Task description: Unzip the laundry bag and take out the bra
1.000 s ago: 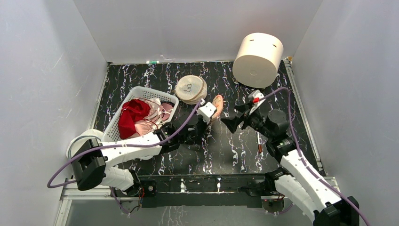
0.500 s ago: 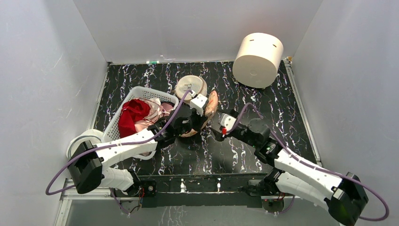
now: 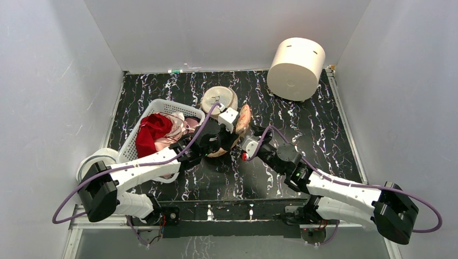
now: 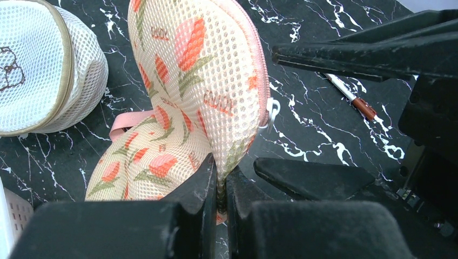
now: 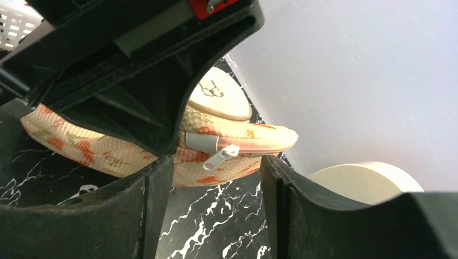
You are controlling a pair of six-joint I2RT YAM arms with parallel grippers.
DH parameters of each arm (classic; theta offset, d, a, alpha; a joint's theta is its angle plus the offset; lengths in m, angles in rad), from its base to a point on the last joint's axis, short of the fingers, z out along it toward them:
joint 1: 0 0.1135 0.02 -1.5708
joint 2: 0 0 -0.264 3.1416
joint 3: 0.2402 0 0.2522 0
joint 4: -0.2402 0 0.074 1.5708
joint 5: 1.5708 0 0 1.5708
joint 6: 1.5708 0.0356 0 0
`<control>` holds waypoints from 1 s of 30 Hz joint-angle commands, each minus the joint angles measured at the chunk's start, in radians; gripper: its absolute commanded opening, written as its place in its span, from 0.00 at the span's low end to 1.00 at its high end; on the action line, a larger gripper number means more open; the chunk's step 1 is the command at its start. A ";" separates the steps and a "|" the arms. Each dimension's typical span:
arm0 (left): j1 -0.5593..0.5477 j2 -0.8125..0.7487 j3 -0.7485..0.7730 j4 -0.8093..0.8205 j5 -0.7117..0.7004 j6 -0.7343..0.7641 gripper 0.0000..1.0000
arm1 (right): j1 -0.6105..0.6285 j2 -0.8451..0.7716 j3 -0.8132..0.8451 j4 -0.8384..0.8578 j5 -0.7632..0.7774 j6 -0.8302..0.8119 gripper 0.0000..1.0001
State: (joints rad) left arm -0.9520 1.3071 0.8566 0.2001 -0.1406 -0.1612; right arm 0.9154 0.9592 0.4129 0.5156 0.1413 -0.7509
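Two arms meet mid-tabletop [image 3: 329, 129] here. Far left there's a white basket [image 3: 141, 120] with a red garment [image 3: 150, 136] and some pink clothes [image 3: 174, 132] piled in it. Next over, the left hand [image 4: 219, 181] is clamped tight on the edge of the laundry bag [image 4: 200, 81], fingers pinching the mesh right by the pink trim. The bag is bent, with one lobe standing up on edge and the other lobe lower down. Just behind it sits a round cream mesh disc [image 3: 219, 100], close to the bag. The right hand [image 5: 213, 168] is about half open, one finger on either side of the zip pull [image 5: 219, 157] and not touching it, and the zip looks shut along the stretch you can see. A pen [image 4: 354, 98] lies on the tabletop beyond the bag. Way over at the far right corner there's a big cream cylinder [image 3: 296, 67], well apart from everything else.
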 commanded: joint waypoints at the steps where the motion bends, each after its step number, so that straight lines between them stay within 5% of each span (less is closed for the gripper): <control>1: 0.000 -0.018 0.049 0.007 0.029 -0.014 0.00 | 0.020 0.014 -0.009 0.168 0.075 -0.010 0.56; 14: 0.000 -0.006 0.053 0.004 0.039 -0.020 0.00 | 0.022 0.020 0.003 0.156 0.102 0.062 0.30; 30: 0.001 -0.006 0.053 0.004 0.043 -0.017 0.00 | 0.021 0.019 0.010 0.135 0.120 0.125 0.12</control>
State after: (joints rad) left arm -0.9520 1.3094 0.8700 0.1944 -0.1188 -0.1757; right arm 0.9352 0.9928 0.4091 0.6075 0.2447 -0.6521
